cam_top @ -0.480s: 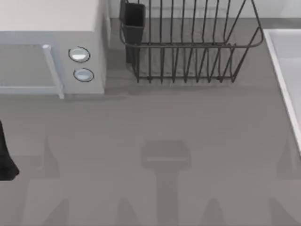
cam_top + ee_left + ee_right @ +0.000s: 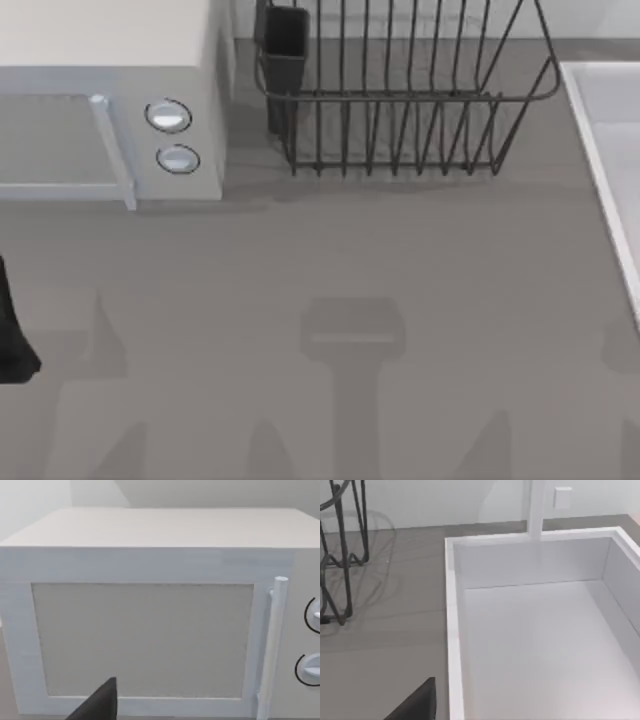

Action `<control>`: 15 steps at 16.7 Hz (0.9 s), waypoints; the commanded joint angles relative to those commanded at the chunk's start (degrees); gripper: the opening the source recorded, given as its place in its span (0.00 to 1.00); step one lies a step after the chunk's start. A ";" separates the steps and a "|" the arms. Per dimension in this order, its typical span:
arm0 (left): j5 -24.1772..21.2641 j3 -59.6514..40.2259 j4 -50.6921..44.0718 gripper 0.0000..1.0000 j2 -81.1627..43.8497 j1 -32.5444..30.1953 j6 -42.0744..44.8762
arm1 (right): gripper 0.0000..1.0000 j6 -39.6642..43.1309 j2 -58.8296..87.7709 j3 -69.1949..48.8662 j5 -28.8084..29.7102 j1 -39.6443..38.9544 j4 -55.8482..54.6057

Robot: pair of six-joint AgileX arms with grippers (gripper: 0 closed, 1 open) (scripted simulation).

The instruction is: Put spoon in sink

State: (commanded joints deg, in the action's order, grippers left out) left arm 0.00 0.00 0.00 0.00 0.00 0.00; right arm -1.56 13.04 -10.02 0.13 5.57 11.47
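The right wrist camera faces the large pale grey-white rectangular sink (image 2: 535, 645), likely ready for a drop; left arm (image 2: 12, 340) idles at the desk's left edge; I cannot tell either fingers' state.

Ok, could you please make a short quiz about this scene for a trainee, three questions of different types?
1. In the top view, what stands between the microwave and the sink?
A) a dish rack
B) a kettle
C) a cutting board
2. True or false: the microwave's door stands open.
3. Fill in: the microwave has ___ round knobs beside its door handle.

Key: 1 A; 2 false, the door is closed; 3 two.
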 joint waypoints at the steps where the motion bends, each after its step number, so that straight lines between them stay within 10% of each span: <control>1: 0.00 0.00 0.00 1.00 0.00 0.00 0.00 | 1.00 -0.45 4.30 -2.74 -0.03 1.49 3.33; 15: 0.00 0.00 0.00 1.00 0.00 0.00 0.00 | 1.00 -6.40 64.14 -38.44 -0.25 21.35 47.07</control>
State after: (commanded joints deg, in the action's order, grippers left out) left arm 0.00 0.00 0.00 0.00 0.00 0.00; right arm -7.96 77.18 -48.46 -0.13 26.92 58.55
